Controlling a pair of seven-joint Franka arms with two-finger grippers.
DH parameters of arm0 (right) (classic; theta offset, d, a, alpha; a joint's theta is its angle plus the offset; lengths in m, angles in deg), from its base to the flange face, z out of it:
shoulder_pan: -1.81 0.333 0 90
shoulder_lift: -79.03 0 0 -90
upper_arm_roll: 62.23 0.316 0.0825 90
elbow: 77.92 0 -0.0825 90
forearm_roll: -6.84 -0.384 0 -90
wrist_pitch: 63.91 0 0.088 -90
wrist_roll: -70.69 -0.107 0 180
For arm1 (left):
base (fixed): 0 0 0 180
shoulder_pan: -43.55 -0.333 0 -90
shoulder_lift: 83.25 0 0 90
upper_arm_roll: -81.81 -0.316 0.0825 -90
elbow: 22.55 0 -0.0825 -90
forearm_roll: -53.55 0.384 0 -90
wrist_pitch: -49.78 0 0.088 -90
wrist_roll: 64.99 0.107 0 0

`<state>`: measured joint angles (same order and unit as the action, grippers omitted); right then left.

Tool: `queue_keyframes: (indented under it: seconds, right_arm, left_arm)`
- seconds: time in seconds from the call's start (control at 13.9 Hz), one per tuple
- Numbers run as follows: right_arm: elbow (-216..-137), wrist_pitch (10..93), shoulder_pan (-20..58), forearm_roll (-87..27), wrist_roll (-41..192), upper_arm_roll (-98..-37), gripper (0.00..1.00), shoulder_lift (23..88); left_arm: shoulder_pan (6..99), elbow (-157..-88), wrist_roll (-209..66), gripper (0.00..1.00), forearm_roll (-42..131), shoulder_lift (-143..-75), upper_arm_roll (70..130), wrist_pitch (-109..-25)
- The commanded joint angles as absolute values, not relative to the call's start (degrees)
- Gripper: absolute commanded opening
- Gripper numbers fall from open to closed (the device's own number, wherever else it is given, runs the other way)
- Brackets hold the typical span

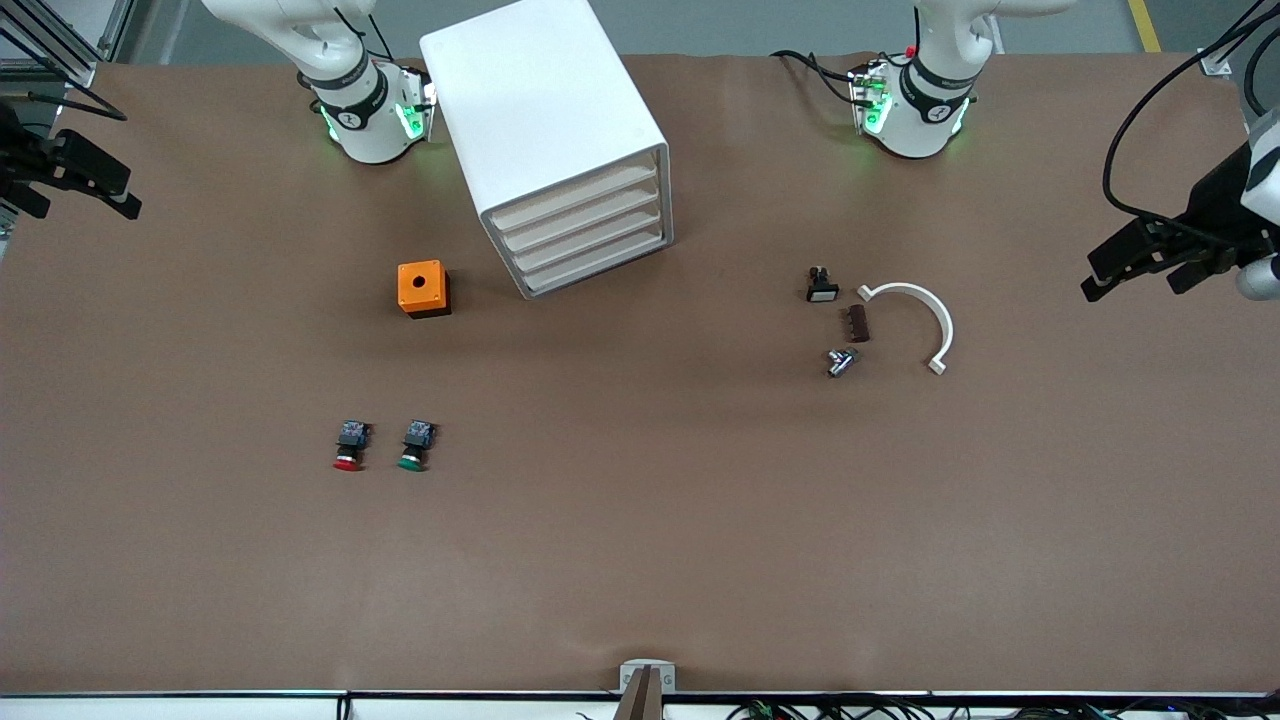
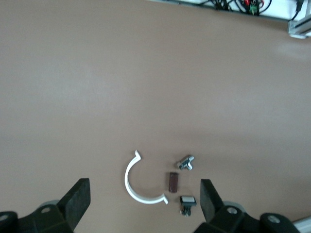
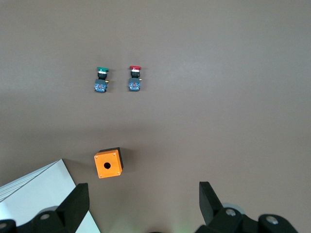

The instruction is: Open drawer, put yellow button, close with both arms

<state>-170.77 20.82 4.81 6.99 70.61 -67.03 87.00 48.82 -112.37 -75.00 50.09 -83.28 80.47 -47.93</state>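
Overhead, my right gripper (image 1: 85, 190) hangs at the right arm's table end and my left gripper (image 1: 1140, 270) at the left arm's end, the left arm moving. The drawer (image 1: 575, 195), topmost in the white cabinet (image 1: 540, 90) by my right base, is shut; its long front faces the camera, angled toward the left arm's end. At my left wrist the fingers (image 2: 77, 196) are spread wide and empty. At my right wrist the fingers (image 3: 77, 201) are the same.

On the brown table (image 1: 640, 520) stood: one white four-drawer cabinet (image 1: 545, 120); one orange box with a hole (image 1: 422, 288); two push-buttons, one red-capped (image 1: 349, 446), one green-capped (image 1: 414, 446); one white curved plastic clip (image 1: 925, 320); three small parts (image 1: 840, 325).
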Motion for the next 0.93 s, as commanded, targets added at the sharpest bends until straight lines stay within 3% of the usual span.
queue_keyframes:
  seconds: [0.0,0.86]
  right_arm:
    - [-168.7,19.3,4.3,6.1,70.1,-66.9,1.0,86.1]
    - [-169.1,21.4,4.4,6.1,70.8,-66.9,1.0,86.1]
  left_arm:
    - [49.3,-111.1,-74.0,0.99,51.4,-83.6,80.2,-48.0]
    - [49.7,-111.1,-72.6,0.99,51.4,-83.3,80.3,-44.3]
